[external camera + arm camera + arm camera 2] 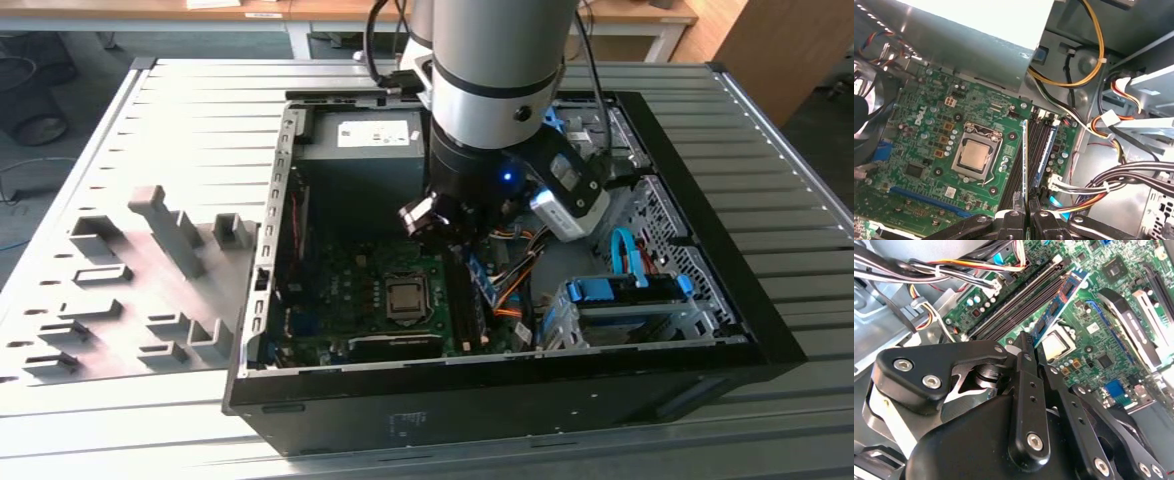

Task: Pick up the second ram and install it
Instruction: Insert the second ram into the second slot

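The pincer (1026,216) is closed on the second ram (1025,160), its two dark fingers (1013,220) pressed against the stick's flat faces at one end. In the first wrist view the stick appears edge-on, a thin line running alongside the CPU socket (975,156). The second wrist view shows its bluish face with chips (1061,297), reaching away from the pincer (1024,342) past the socket (1058,345). It stands upright over the row of dark memory slots (1036,150) just beside the socket; whether its lower edge is seated in one I cannot tell. A blue strip (1047,150) lies in the same row, on the side farther from the socket. Beyond the slots, away from the socket, bundled cables (1094,190) cross the case floor. In the exterior view the pincer (447,235) hangs just above the memory slots inside the open computer case (747,300), which rests on a slatted metal counter (200,130). Gray fixture blocks (167,235) sit well apart from the socket, outside the case.
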